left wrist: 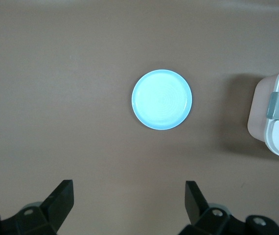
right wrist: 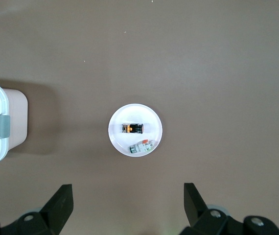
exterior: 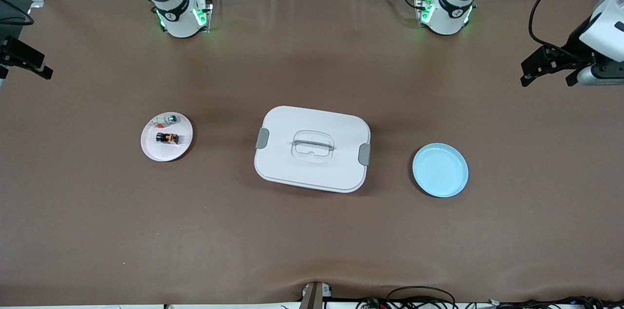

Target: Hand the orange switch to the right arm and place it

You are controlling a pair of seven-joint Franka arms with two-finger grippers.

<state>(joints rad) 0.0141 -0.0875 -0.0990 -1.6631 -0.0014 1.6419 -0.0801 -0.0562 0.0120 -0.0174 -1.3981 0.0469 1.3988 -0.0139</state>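
Two small parts lie on the pink plate (exterior: 183, 145) toward the right arm's end of the worktop (exterior: 312, 241): the orange switch (exterior: 167, 138), dark-bodied with an orange band, on its side near the plate's middle, and a pale switch with a green end (exterior: 165, 119) just beside it, farther from the front camera. The blue plate (exterior: 440, 170) toward the left arm's end holds nothing, and the lidded white box (exterior: 312, 148) sits between the two plates. The left gripper (left wrist: 129, 200) hangs high over the blue plate with its fingers spread wide and nothing between them; the right gripper (right wrist: 128, 200) hangs high over the pink plate, likewise wide open and holding nothing. This layout fits either a switch waiting on the pink plate to be moved or one already set down there, and one moment does not settle which, so I bid no move. As a judgement on handling: the switch is small and lies close to its neighbour, so any grasp of it wants the fingers lined across its short width, coming straight down and clear of the pale part, closing on the dark body rather than the ends. For a handover between arms, the holder should leave one end free so that the taker has room to close.
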